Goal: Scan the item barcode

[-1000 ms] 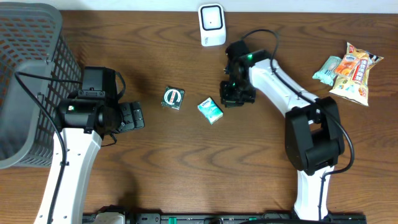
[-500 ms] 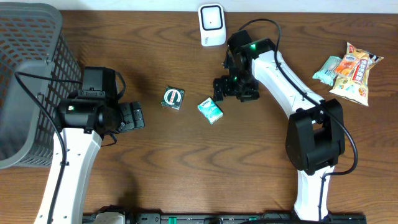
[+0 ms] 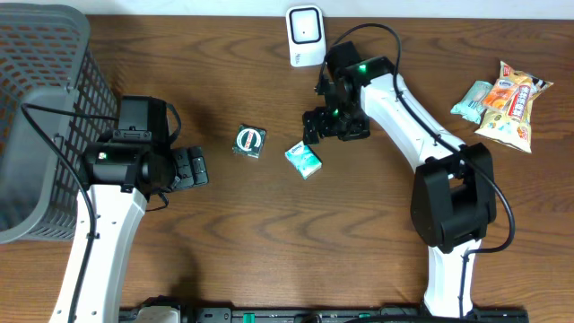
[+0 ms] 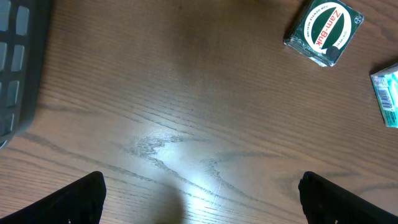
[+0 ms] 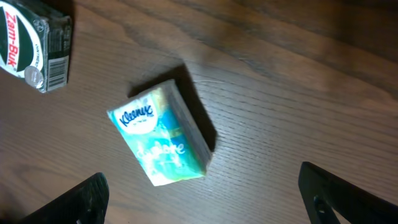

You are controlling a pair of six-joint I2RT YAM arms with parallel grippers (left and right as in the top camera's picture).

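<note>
So: Kleenex pack [image 3: 303, 160] lying loose on the table, robot-side of the scanner [image 3: 306, 36] | right gripper [image 3: 314, 130] hangs between scanner and pack, jaws wide, empty | Zam-Buk box [image 3: 249, 142] down-left of scanner | left gripper [image 3: 199, 168] further left of scanner, jaws wide, empty

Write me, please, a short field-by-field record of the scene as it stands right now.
left end effector: open, empty
right end effector: open, empty, close to the Kleenex pack, not touching it
Zam-Buk box: lying flat, left of the Kleenex pack, apart from it
scanner: white, at the far side, beyond both items
basket: grey mesh, far left
snack packets: far right, untouched
</note>
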